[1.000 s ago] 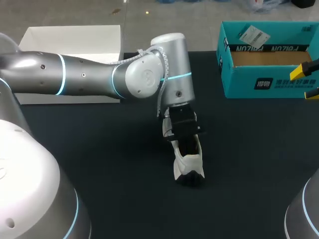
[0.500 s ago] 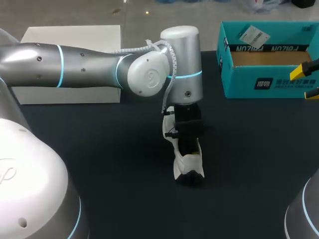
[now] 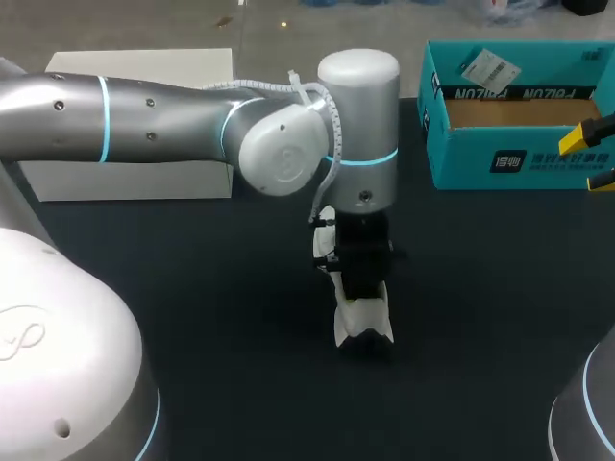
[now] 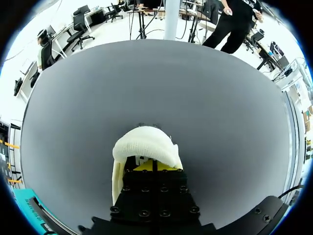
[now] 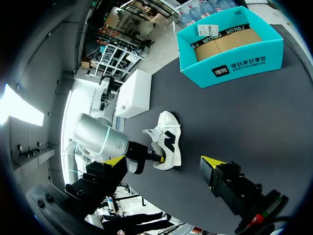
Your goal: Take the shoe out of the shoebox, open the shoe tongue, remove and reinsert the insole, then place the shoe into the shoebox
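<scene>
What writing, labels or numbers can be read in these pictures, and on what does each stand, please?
On the shoebox outer wall: a white logo and a line of characters; brand print, not quoted.
On its inner flap: a black strip of white letters, upside down in the head view; also brand print.
On the label inside it: barcode and print too small to read.
On the shoe: a dark side mark, no readable words.

Silver arm (image 3: 154, 120), cyan rings (image 3: 104, 120), black gripper (image 4: 152, 167)
</scene>
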Robot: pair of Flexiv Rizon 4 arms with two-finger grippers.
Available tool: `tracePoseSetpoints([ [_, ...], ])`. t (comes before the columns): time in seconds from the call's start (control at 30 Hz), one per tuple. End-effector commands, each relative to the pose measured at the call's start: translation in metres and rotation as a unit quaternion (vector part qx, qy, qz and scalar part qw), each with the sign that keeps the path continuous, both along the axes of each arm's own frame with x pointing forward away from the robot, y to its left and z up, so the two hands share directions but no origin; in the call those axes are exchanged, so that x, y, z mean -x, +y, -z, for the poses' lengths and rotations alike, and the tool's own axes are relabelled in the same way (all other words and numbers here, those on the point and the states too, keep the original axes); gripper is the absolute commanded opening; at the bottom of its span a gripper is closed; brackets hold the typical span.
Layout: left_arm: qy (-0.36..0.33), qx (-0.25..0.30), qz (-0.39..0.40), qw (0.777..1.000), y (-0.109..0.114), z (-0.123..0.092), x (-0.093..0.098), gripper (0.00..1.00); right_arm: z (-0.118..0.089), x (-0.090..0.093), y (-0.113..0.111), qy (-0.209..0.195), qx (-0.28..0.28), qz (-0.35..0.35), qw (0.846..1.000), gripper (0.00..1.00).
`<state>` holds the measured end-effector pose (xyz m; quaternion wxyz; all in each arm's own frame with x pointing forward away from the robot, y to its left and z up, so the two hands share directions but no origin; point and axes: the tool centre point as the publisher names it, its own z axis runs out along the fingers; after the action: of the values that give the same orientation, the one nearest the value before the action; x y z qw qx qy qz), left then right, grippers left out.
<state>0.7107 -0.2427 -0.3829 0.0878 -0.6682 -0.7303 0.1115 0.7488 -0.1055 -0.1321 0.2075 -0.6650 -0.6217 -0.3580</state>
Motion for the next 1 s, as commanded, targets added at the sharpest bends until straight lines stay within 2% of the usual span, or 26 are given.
tracePoseSetpoints([
  [0.03,-0.011,0.008,-0.003,1.0,-0.01,0.02,0.002,0.0,0.0,0.0,0.0,0.001,0.001,0.0,1.0,1.0],
  [0.37,-0.035,0.028,-0.021,0.999,-0.011,0.043,-0.003,0.0,0.0,0.0,0.0,0.001,0.001,0.0,1.0,1.0],
  [0.47,-0.052,0.032,-0.014,0.998,-0.009,0.029,-0.002,0.0,0.0,0.0,0.0,0.001,0.001,0.0,1.0,1.0],
  [0.6,-0.082,0.041,-0.013,0.996,-0.004,0.0,-0.004,0.0,0.0,0.0,0.0,0.001,0.001,0.0,1.0,1.0],
  [0.73,-0.104,0.047,-0.019,0.993,0.0,-0.011,-0.011,0.0,0.0,0.0,0.0,0.001,0.001,0.0,1.0,1.0],
  [0.83,-0.117,0.04,-0.022,0.992,0.003,-0.007,-0.02,0.0,0.0,0.0,0.0,0.001,0.001,0.0,1.0,1.0],
  [1.0,-0.119,0.035,-0.018,0.992,0.004,0.015,-0.03,0.0,0.0,0.0,0.0,0.001,0.001,0.0,1.0,1.0],
])
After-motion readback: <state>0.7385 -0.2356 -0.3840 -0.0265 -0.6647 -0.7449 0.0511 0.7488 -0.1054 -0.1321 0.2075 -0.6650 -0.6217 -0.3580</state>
